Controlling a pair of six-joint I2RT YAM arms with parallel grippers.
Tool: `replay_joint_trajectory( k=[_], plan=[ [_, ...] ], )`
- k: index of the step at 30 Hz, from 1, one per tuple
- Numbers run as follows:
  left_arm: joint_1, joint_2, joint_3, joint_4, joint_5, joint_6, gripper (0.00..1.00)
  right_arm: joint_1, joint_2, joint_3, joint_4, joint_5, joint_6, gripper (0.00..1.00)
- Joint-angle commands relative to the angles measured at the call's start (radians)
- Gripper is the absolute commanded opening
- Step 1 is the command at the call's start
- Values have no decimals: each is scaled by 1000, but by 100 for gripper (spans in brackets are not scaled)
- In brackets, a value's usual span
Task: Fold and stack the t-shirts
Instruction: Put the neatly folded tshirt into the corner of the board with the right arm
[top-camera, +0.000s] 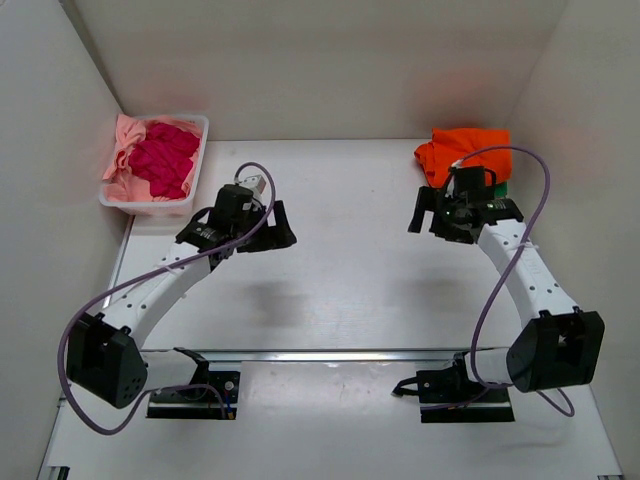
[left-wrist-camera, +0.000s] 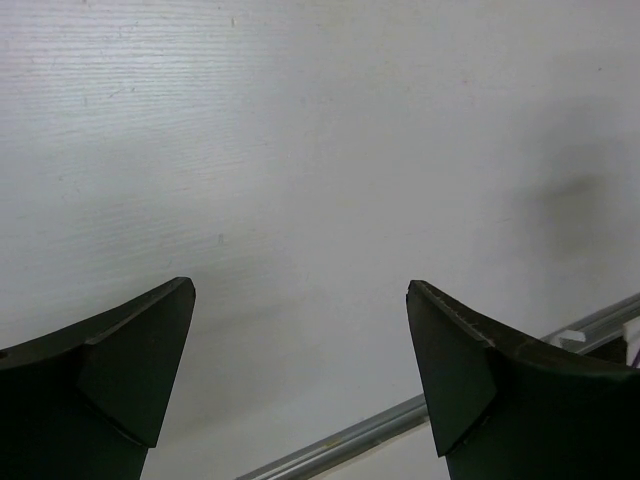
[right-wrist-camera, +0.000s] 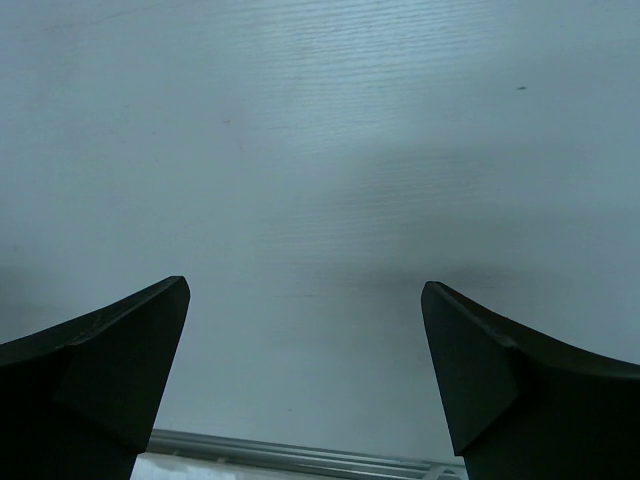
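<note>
The table (top-camera: 340, 270) is walled on its left, far and right sides. In the top view the widest open room is the bare white middle, between the two arms and toward 12 o'clock.

The left gripper (top-camera: 272, 228) is at about 9 o'clock from the table's centre. Its jaws are spread wide and hold nothing, and its wrist view (left-wrist-camera: 300, 370) shows only bare tabletop between them. The right gripper (top-camera: 420, 212) is at about 3 o'clock, likewise spread and holding nothing (right-wrist-camera: 305, 375).

A metal rail (top-camera: 330, 354) runs along the near edge at 6 o'clock.

The orange t-shirt (top-camera: 470, 148) is a folded heap at 1 o'clock, close to the far right corner and just behind the right wrist. A green sliver (top-camera: 503, 187) shows at its near edge, probably another shirt beneath it, though the arm hides most of it.

A white basket (top-camera: 147, 207) sits against the left wall at 10 o'clock. It holds a crumpled magenta t-shirt (top-camera: 165, 160) and a light pink t-shirt (top-camera: 120, 165) that spills over its left rim.
</note>
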Motion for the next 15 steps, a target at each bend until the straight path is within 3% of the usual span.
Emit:
replay_joint_trajectory(
  k=[1,5,15],
  plan=[
    [-30,-20,38,25,-21,116,98,35,56,71,25,-63,57,99],
    [-79,-36,38,52,-49,148,99,66,99,117,52,-104,100,99],
    [-61,-125,-73,164,17,107,99,100,68,39,141,-219,154,99]
  ],
)
